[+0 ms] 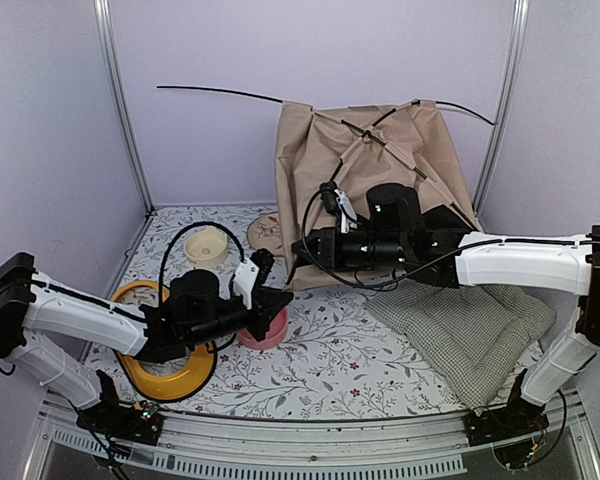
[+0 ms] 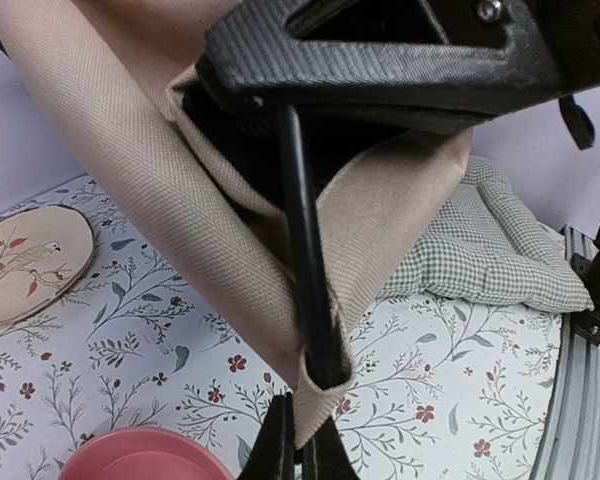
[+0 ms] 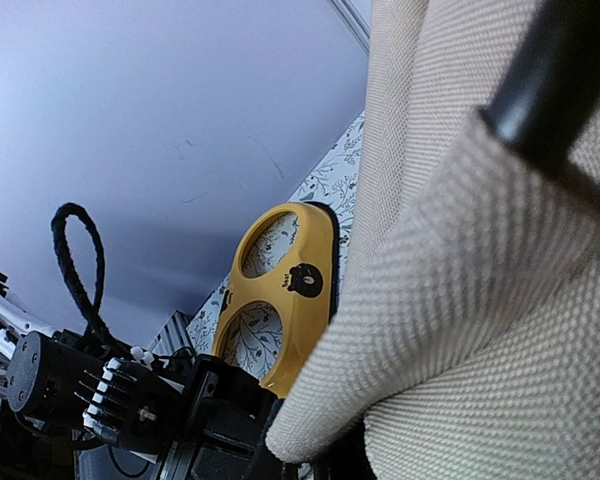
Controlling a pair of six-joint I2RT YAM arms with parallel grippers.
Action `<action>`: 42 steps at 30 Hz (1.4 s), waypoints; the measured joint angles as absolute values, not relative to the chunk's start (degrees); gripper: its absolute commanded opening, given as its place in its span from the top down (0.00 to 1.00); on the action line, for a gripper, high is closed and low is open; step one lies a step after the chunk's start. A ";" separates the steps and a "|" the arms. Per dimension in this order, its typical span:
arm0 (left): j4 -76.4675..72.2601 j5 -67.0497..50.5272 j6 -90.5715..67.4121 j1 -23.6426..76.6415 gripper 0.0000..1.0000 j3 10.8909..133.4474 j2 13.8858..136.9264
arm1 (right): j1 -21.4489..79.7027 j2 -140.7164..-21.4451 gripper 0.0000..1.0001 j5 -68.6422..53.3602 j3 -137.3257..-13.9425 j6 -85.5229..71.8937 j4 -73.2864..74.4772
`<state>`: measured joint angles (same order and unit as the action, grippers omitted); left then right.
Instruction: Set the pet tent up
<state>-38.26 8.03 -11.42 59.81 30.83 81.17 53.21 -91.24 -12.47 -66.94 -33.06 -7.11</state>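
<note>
The beige pet tent (image 1: 380, 150) stands half-raised at the back, with thin black poles crossing over its top. At its lower left corner, my left gripper (image 1: 277, 298) reaches in from the left. In the left wrist view that gripper (image 2: 302, 445) is shut on the tip of the fabric corner (image 2: 325, 395), where a black pole (image 2: 302, 250) runs down into the pocket. My right gripper (image 1: 305, 248) holds the black pole slightly higher. Its ribbed fingers (image 2: 380, 70) clamp the pole there. The right wrist view shows beige cloth (image 3: 500, 300) and a pole (image 3: 550, 80) filling the right of the frame, with that gripper (image 3: 330, 465) shut on the pole.
A pink bowl (image 1: 265, 328) sits just under the left gripper. A yellow two-hole bowl stand (image 1: 165, 350) lies under the left arm, with a cream bowl (image 1: 208, 247) and a round wooden plaque (image 1: 268, 232) behind. A green-checked cushion (image 1: 470, 330) lies at the right.
</note>
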 measured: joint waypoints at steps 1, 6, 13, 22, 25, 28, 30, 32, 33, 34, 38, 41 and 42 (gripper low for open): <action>-38.22 8.01 -11.42 59.79 1.00 30.83 81.12 | 53.21 -91.24 1.00 -12.21 -66.94 -32.93 -7.03; -37.65 7.62 -11.42 59.66 1.00 30.83 80.77 | 53.43 -91.24 1.00 -10.50 -66.94 -32.12 -6.50; -35.09 6.42 -11.42 59.51 1.00 31.20 79.88 | 54.30 -91.26 1.00 -9.32 -67.00 -30.94 -6.07; -28.75 3.25 -14.17 56.71 1.00 35.73 81.28 | 55.20 -91.31 1.00 -7.44 -67.02 -28.62 -5.72; -28.38 1.58 -14.81 56.34 1.00 35.75 81.36 | 55.29 -91.31 1.00 -6.00 -67.02 -28.47 -4.93; -28.14 -0.45 -14.85 56.12 1.00 35.68 81.34 | 55.66 -91.31 1.00 -4.54 -67.02 -28.47 -4.32; -28.14 -1.91 -14.81 55.99 1.00 35.62 81.34 | 55.86 -91.35 1.00 -3.51 -67.02 -28.56 -3.95; -27.86 -3.11 -14.76 55.81 0.99 35.62 81.28 | 55.94 -91.48 1.00 -3.07 -67.02 -28.67 -3.84; -27.55 -3.46 -14.76 55.72 0.98 35.62 81.21 | 55.99 -91.64 1.00 -3.01 -67.05 -28.69 -3.86; -27.16 -3.62 -14.76 55.66 0.98 35.59 81.12 | 56.01 -91.83 1.00 -3.01 -67.05 -28.71 -3.86; -25.67 -4.05 -15.16 55.00 0.93 35.59 81.10 | 56.51 -92.38 1.00 -3.09 -67.07 -28.45 -3.86; -25.32 -5.17 -16.01 54.11 0.87 35.59 81.12 | 57.21 -92.40 1.00 -3.14 -67.07 -27.40 -3.92; -25.30 -5.52 -16.29 53.89 0.85 35.59 81.12 | 57.39 -92.40 1.00 -3.25 -67.05 -27.09 -3.95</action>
<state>-25.30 -5.52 -16.29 53.89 35.59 81.12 57.39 -92.40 -3.25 -67.05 -27.09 -3.95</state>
